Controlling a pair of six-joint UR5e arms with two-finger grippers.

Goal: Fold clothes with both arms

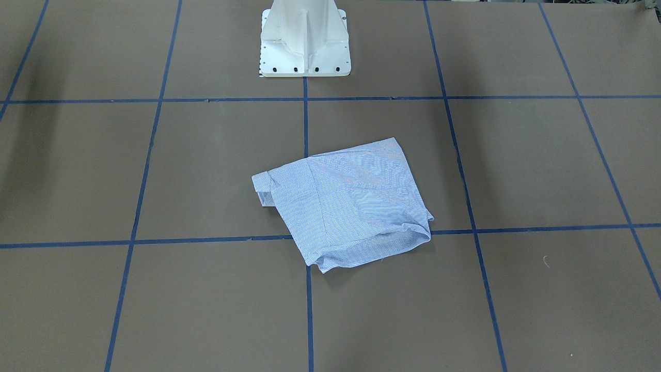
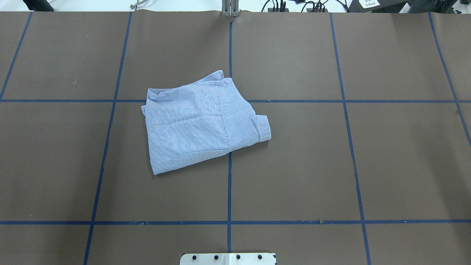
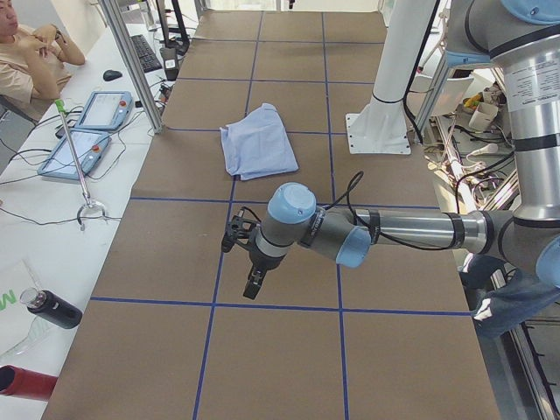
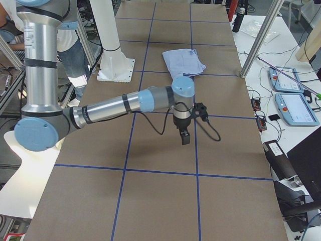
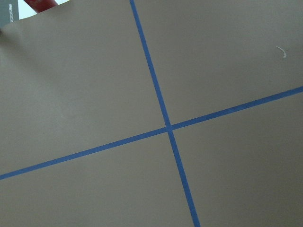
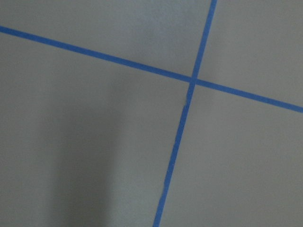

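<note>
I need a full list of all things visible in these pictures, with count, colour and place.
shirt: one, light blue, folded near the table's middle.
table: one, brown, blue tape lines.
pedestal: one, white, at the robot's table edge.
tablets: two, light blue, on the side desk.
people: two, one in a beige top at that desk, one in jeans behind the robot.
left arm: one, grey, above table; left gripper black, state unclear.
right arm: one, grey, above table; right gripper black, state unclear.
</note>
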